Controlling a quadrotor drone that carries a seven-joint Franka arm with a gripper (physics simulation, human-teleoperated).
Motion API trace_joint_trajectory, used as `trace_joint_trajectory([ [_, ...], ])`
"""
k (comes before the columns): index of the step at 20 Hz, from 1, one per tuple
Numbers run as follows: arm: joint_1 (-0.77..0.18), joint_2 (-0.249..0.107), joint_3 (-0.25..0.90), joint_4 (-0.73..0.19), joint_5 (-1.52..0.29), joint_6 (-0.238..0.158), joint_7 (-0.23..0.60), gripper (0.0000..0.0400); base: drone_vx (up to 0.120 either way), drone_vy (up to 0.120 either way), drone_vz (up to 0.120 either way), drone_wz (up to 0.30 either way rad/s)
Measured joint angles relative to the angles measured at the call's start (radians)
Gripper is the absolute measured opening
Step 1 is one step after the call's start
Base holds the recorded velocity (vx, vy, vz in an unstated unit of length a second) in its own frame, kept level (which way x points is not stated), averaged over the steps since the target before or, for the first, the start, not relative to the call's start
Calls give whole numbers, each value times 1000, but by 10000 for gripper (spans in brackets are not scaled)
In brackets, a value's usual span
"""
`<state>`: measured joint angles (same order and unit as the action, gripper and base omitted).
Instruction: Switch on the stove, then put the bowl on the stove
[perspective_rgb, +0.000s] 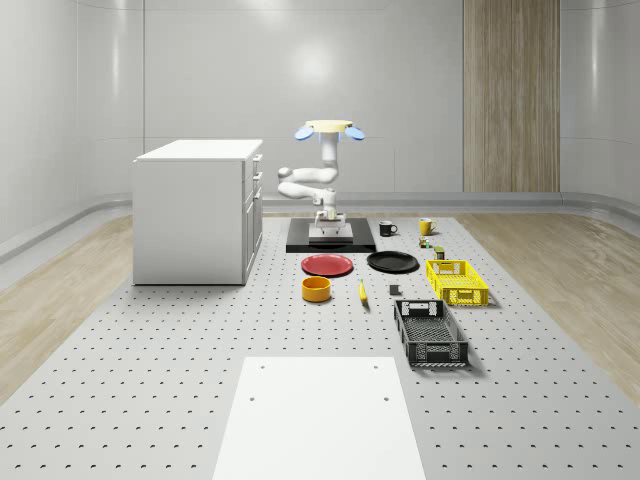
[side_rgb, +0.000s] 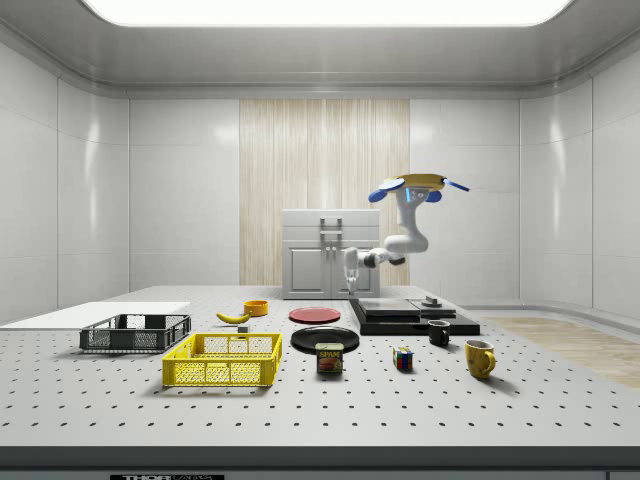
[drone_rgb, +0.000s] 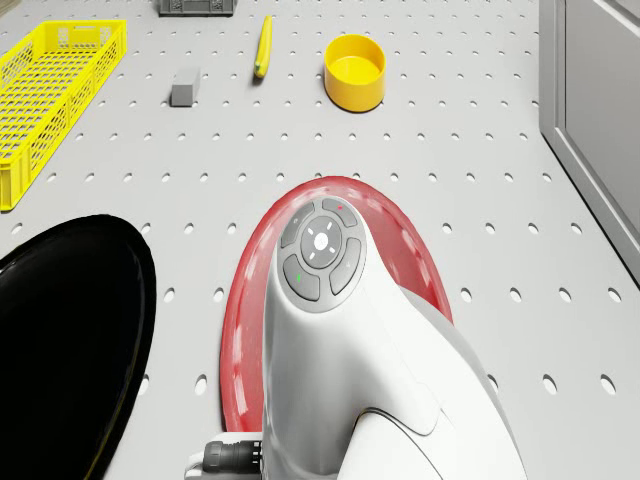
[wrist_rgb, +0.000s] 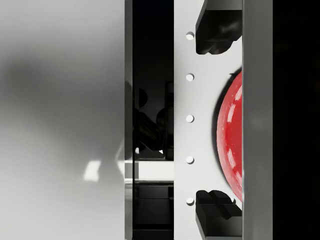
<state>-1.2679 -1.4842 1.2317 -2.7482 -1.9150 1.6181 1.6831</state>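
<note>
The yellow bowl (perspective_rgb: 316, 289) (side_rgb: 256, 307) (drone_rgb: 355, 72) stands upright on the table, in front of the red plate (perspective_rgb: 327, 265) (wrist_rgb: 232, 135). The black stove (perspective_rgb: 330, 240) (side_rgb: 405, 312) lies behind that plate, with a small knob (side_rgb: 432, 300) on top. The drone (perspective_rgb: 328, 128) (side_rgb: 420, 186) hovers above the stove. Its arm reaches down, and my gripper (perspective_rgb: 327, 222) (side_rgb: 351, 272) (wrist_rgb: 217, 120) hangs open and empty over the gap between the stove and the red plate. The fingers (wrist_rgb: 217, 30) stand wide apart. The bowl is well clear of the gripper.
A white cabinet (perspective_rgb: 197, 210) stands at the whole-scene view's left. A black plate (perspective_rgb: 392, 262), a banana (perspective_rgb: 362, 291), a yellow crate (perspective_rgb: 457, 281) and a black crate (perspective_rgb: 430, 333) lie to the right. Two mugs (perspective_rgb: 387, 228) sit beside the stove. A white mat (perspective_rgb: 320, 420) lies in front.
</note>
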Motion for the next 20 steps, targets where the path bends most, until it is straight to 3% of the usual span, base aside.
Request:
trace_joint_trajectory([
  [20, -4, -11, 1, 1, 5, 10, 3, 400, 120, 0, 0, 0],
])
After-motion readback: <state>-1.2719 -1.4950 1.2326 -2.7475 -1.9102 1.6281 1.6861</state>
